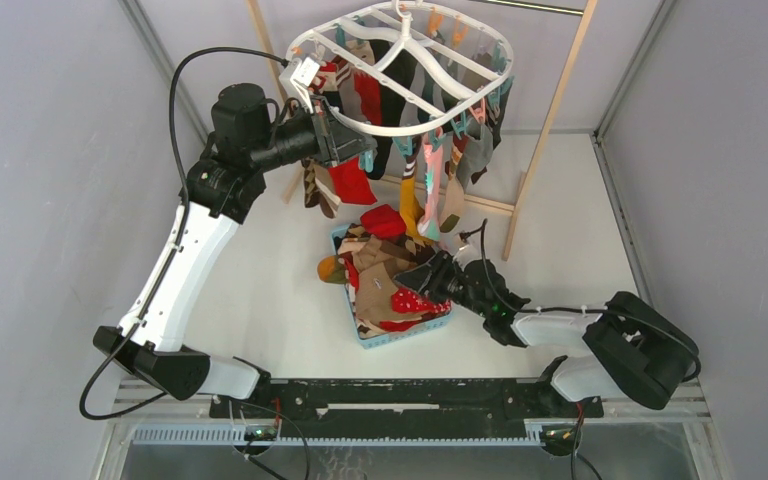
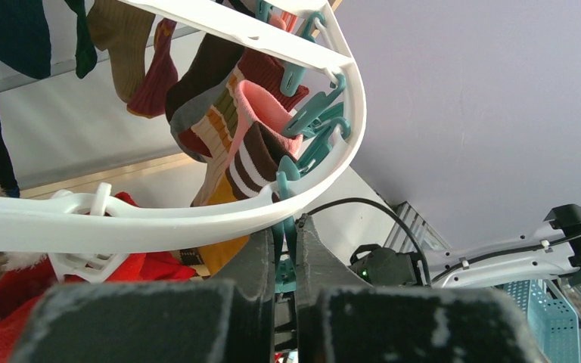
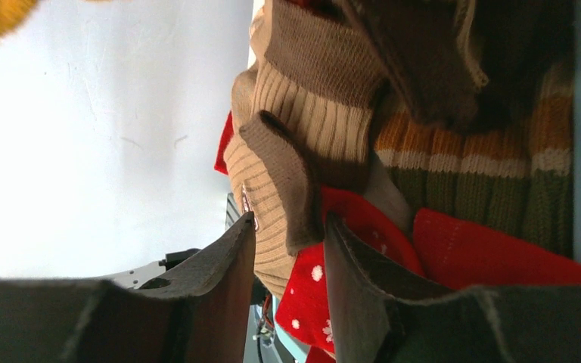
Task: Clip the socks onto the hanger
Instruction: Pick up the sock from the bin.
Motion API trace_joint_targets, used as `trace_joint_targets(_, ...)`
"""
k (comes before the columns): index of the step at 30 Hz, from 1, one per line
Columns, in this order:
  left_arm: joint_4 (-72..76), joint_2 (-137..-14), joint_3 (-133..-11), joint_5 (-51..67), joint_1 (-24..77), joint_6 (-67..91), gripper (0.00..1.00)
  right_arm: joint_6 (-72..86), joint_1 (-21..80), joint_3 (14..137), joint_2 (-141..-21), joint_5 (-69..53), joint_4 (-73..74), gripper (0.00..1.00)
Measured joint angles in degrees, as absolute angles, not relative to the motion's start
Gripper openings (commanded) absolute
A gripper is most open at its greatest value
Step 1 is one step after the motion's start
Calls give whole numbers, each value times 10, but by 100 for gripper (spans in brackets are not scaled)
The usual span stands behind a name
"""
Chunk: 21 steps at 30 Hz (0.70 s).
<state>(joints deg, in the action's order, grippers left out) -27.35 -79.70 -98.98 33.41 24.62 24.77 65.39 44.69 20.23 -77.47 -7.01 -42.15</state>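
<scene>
The white oval hanger (image 1: 397, 127) hangs at the back with several socks (image 1: 430, 190) clipped under it. My left gripper (image 1: 345, 140) is raised at its near-left rim (image 2: 159, 223) and is shut on a teal clothespin (image 2: 286, 249) dangling just under the ring. A red sock (image 1: 350, 182) hangs below it. My right gripper (image 1: 422, 275) is down in the sock pile (image 1: 380, 265). Its fingers (image 3: 289, 227) are still part open around a tan ribbed sock (image 3: 272, 197), with a red snowflake sock (image 3: 302, 295) pressed beside it.
The loose socks fill a small light-blue basket (image 1: 400, 338) in the table's middle. A pale wooden rack frame (image 1: 545, 130) stands behind and carries the hanger. Grey walls close in on left and right. The right arm's body (image 2: 393, 265) shows beneath the ring.
</scene>
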Motion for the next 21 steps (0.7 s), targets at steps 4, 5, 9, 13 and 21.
trace_joint_targets(4, -274, -797, -990, 335, 246, 247, 0, 636, 438, 227, -760, -62, -388, 39)
trace_joint_targets(5, -274, -797, -990, 335, 246, 246, 0, 632, 438, 233, -759, -61, -386, 38)
trace_joint_targets(9, -274, -797, -990, 335, 246, 245, 0, 616, 438, 255, -760, -60, -373, 33)
trace_joint_targets(13, -274, -797, -990, 336, 246, 245, 0, 608, 443, 257, -764, -61, -363, 38)
trace_joint_targets(21, -274, -794, -990, 337, 246, 245, 0, 593, 474, 257, -763, -44, -317, 32)
